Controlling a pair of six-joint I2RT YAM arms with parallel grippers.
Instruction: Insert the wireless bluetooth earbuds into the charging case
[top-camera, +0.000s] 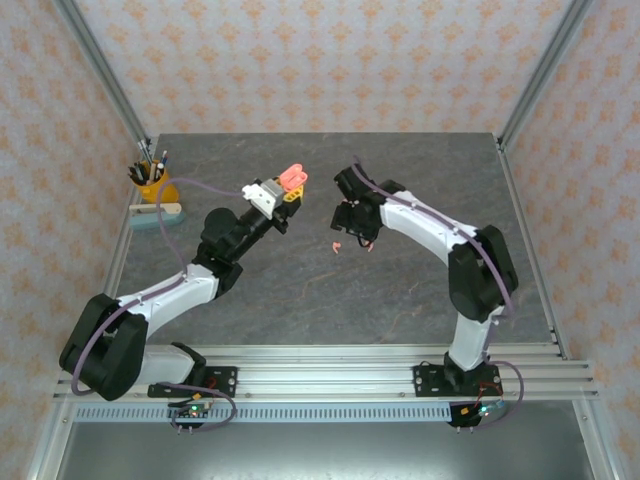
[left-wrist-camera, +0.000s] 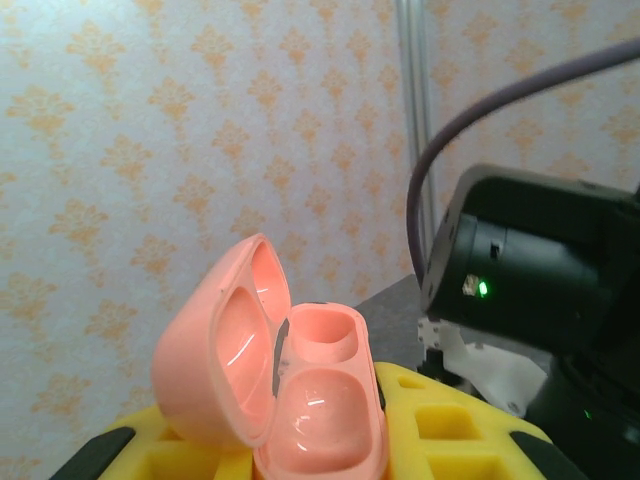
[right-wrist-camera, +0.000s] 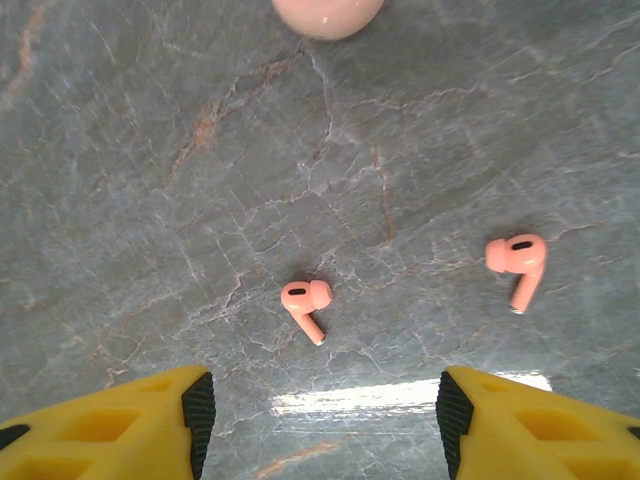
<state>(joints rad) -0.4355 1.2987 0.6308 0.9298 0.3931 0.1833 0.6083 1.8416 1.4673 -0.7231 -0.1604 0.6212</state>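
Note:
My left gripper (top-camera: 285, 190) is raised over the table and shut on an open pink charging case (top-camera: 294, 178). In the left wrist view the case (left-wrist-camera: 322, 400) sits between the yellow fingers (left-wrist-camera: 450, 420), lid swung to the left, both wells empty. My right gripper (top-camera: 352, 230) hovers open above two pale-pink earbuds (top-camera: 337, 248) (top-camera: 370, 247) lying on the stone tabletop. In the right wrist view one earbud (right-wrist-camera: 305, 298) lies between and just ahead of the open gripper (right-wrist-camera: 320, 420); the other earbud (right-wrist-camera: 517, 260) lies further right.
A rounded pink object (right-wrist-camera: 327, 10), cut off by the top edge, lies beyond the earbuds. An orange pen cup (top-camera: 152, 186) and a pale block (top-camera: 158, 214) stand at the table's far left. Metal frame posts (top-camera: 525, 85) line the table's edges.

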